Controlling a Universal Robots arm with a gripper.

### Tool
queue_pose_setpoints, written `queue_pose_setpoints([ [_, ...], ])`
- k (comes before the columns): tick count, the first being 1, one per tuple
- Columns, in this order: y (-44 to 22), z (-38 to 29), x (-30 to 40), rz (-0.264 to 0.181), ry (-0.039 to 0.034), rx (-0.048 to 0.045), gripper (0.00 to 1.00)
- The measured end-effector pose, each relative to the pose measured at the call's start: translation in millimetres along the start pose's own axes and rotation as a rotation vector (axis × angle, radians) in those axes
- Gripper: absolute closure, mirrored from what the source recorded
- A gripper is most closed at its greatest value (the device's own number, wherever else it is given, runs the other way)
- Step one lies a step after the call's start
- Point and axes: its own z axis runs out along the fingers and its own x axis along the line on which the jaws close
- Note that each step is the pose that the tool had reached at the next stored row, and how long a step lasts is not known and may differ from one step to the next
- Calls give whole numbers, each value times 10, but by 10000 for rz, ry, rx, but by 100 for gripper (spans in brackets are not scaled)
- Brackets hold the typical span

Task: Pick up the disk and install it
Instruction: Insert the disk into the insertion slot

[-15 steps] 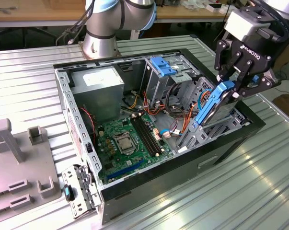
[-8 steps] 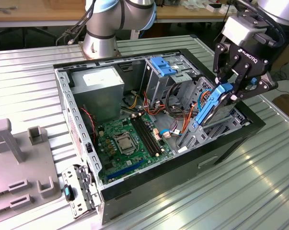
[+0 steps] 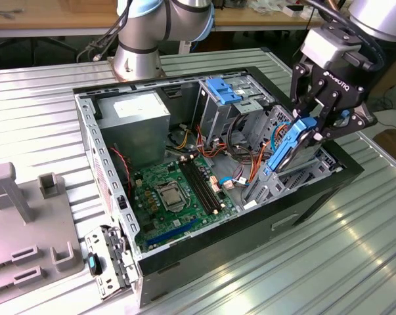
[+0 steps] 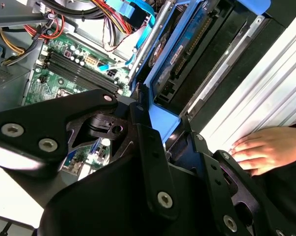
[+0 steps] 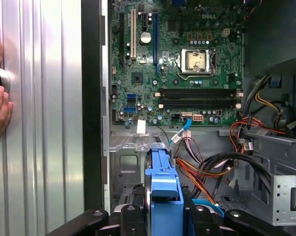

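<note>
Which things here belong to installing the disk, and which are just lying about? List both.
Job in hand:
- black gripper, shut on the disk, a flat dark grey drive in a bright blue plastic carrier
- open black computer case
- its grey metal drive cage

Lying about:
- grey plastic fixture at the exterior view's left
- silver box-shaped power supply
- a person's hand on the ribbed metal table

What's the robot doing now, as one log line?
gripper: shut on disk | disk: tilted, lower end at drive cage | case: open | hand: on table beside case
</note>
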Motion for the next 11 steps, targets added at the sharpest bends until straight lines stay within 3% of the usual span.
queue_pose_setpoints([
  [11, 5, 109, 1, 1, -14, -1, 63],
])
